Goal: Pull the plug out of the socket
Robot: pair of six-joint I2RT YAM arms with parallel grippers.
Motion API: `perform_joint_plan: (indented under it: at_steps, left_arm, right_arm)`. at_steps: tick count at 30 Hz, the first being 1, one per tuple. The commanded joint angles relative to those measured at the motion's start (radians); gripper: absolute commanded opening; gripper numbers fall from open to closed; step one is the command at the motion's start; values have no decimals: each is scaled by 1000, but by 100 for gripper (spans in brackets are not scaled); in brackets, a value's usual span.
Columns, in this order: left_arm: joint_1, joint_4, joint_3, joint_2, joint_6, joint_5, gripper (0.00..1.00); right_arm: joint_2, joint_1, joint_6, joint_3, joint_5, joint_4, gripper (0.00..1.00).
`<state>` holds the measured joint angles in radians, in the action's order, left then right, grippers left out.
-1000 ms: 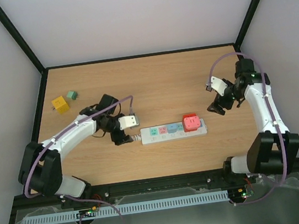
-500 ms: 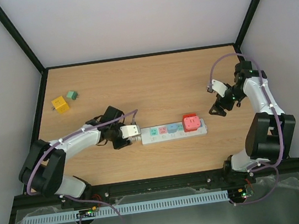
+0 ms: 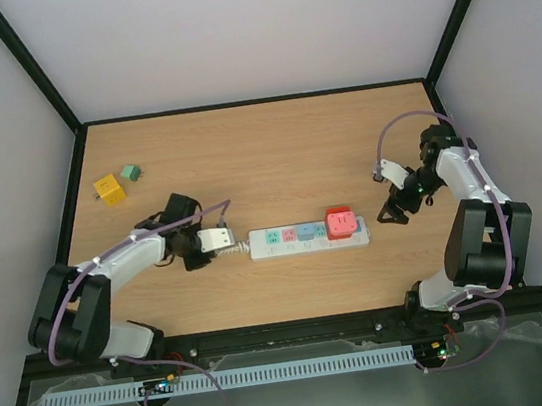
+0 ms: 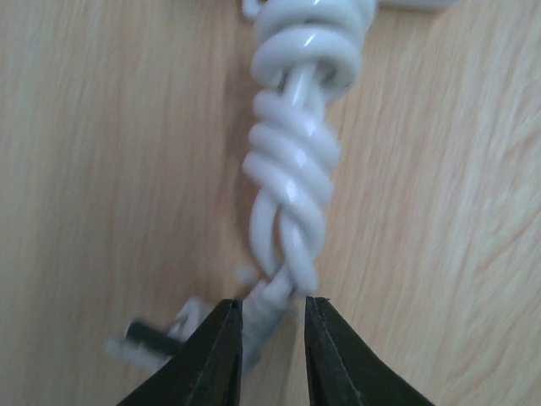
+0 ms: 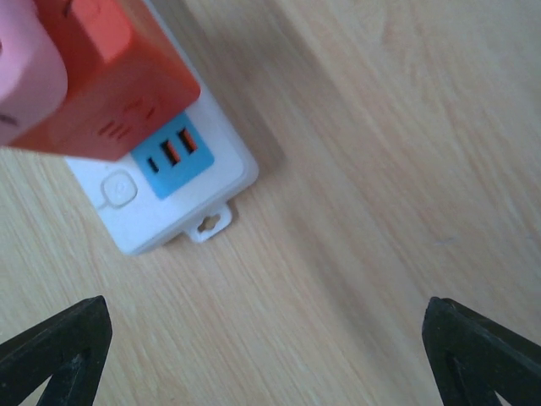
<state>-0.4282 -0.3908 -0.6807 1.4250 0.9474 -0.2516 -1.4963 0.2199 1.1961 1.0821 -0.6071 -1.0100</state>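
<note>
One red plug point(image 3: 342, 223) in white socket point(image 3: 292, 243).

Socket point(image 3: 297, 242) slightly farther left, left jaws with it; right jaws nearer plug point(image 3: 342, 223).

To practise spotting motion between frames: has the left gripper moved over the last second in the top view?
Yes. The left gripper has shifted left, toward the yellow block side, its jaws shut on the white coiled cord.
</note>
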Motion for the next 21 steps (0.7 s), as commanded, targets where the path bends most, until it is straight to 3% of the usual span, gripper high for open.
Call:
perform_joint_plan:
  at_steps: [1, 8, 10, 14, 21]
  left_arm:
    - [107, -94, 20, -45, 146, 16, 22]
    - [296, -165, -4, -52, 319, 44, 20]
    - [353, -193, -48, -47, 330, 9, 23]
    - [288, -244, -136, -56, 183, -164, 59]
    - [-20, 106, -31, -165, -123, -177, 89]
  right_arm:
    - [9, -18, 30, -55, -5, 1, 98]
    - [2, -46, 28, -68, -17, 7, 98]
    - [8, -58, 42, -77, -29, 3, 98]
    - [45, -107, 80, -127, -69, 25, 97]
    - [190, -137, 97, -230, -155, 120, 98]
